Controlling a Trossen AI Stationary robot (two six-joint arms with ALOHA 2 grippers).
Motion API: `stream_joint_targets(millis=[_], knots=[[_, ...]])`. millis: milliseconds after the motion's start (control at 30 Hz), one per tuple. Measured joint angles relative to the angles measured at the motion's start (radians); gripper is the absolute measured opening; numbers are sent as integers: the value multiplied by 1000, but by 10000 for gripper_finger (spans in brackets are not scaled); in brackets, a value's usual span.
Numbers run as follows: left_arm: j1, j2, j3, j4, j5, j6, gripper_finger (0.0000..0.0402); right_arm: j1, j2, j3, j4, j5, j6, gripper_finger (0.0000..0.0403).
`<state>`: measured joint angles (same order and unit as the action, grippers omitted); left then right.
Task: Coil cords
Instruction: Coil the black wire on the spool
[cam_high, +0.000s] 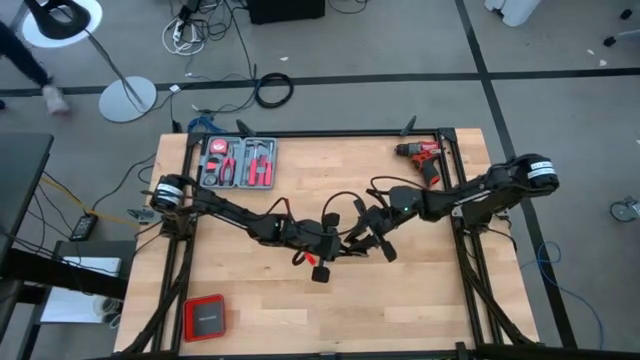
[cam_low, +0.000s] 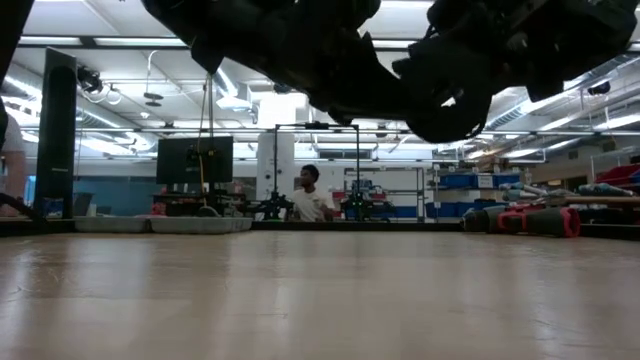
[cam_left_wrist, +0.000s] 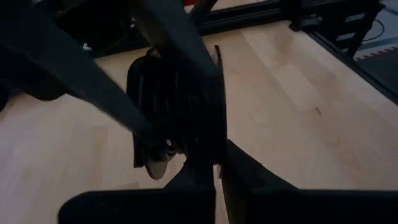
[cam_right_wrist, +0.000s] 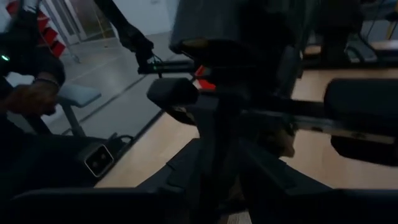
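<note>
A workshop-lab: wooden bench (cam_high: 400, 300), tool kit (cam_high: 238, 163), red drill (cam_high: 422, 153), shelving (cam_low: 385, 195) behind.

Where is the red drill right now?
In the high view, the red drill lies near the table's far right corner, beside the black frame rail and close to the right arm. The red tool tray sits far across from it on the left.
</note>
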<state>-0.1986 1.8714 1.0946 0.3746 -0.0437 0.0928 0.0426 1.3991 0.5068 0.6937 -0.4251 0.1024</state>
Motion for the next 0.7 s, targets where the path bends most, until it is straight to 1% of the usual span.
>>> stream_joint_targets(millis=[267,433,700], knots=[[0,-4,2,13,4,1,8,-2,-84,0,8,-1,10,91],[0,-3,2,31,4,-2,8,-13,-132,0,-46,-6,9,88],[0,-1,2,43,1,-16,8,-69,-184,0,-139,4,-13,87]])
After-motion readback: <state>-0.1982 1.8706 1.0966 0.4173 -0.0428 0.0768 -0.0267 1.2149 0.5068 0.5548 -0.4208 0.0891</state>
